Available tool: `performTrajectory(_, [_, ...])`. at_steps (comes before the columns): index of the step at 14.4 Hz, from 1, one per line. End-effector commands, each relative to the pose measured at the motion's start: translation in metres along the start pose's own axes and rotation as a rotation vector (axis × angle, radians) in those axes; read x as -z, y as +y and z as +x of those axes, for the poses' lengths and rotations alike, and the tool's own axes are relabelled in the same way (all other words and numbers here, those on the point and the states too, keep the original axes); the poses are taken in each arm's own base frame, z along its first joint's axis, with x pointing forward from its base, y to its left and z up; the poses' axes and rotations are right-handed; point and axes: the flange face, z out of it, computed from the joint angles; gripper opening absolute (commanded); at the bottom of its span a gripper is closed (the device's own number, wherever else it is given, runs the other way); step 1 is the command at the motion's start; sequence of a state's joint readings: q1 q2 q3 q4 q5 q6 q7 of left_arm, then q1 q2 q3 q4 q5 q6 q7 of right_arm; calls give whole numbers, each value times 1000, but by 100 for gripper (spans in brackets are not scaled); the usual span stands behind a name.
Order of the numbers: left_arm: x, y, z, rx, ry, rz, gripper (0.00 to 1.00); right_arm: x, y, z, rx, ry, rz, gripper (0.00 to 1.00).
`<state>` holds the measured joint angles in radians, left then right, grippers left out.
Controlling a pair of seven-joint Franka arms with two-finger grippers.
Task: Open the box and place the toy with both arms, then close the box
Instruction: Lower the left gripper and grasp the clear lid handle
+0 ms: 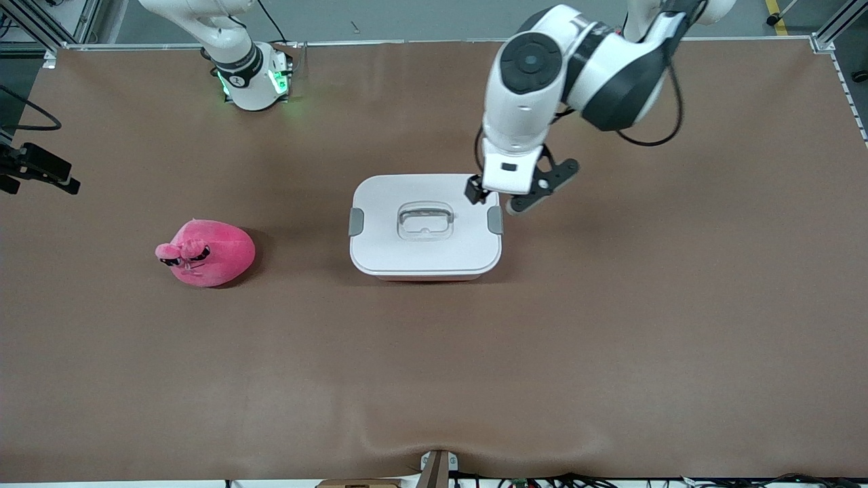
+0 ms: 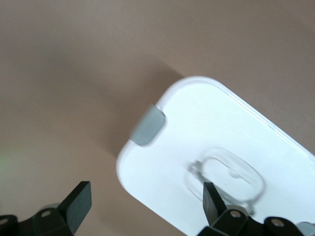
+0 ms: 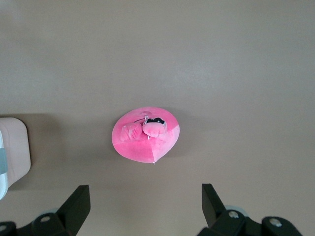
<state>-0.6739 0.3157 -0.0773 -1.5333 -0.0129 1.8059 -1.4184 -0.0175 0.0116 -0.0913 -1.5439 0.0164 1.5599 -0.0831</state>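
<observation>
Looks like the opening step is only just being started; the box [image 1: 425, 227] sits mid-table with its lid [image 1: 407, 251] on and both grey clips seemingly down. The left gripper [image 1: 494, 198] is hung over the box's edge at the clip [image 1: 495, 219] toward the left arm's end, fingers spread, nothing held. The right gripper [image 3: 142, 209] is parked high above the toy [image 1: 207, 253], also spread and empty; the toy lies well apart from the box, toward the right arm's end. Next, the left gripper probably has to move in over the lid's centre handle.
</observation>
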Motion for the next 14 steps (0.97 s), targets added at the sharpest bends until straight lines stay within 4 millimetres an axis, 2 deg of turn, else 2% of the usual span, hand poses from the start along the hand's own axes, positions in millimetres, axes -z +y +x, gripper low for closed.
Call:
performTrajectory(1, [-14, 23, -29, 157, 2, -46, 100, 2, 0, -5, -2, 8, -2, 100])
performTrajectory(5, [-29, 36, -59, 273, 32, -87, 100, 2, -3, -4, 3, 9, -2, 100])
performTrajectory(10, [-52, 50, -81, 467, 54, -131, 100, 0, -3, -4, 2, 6, 1, 100])
performTrajectory(14, [-64, 60, -89, 658, 32, -176, 100, 0, -2, -4, 1, 3, 2, 100])
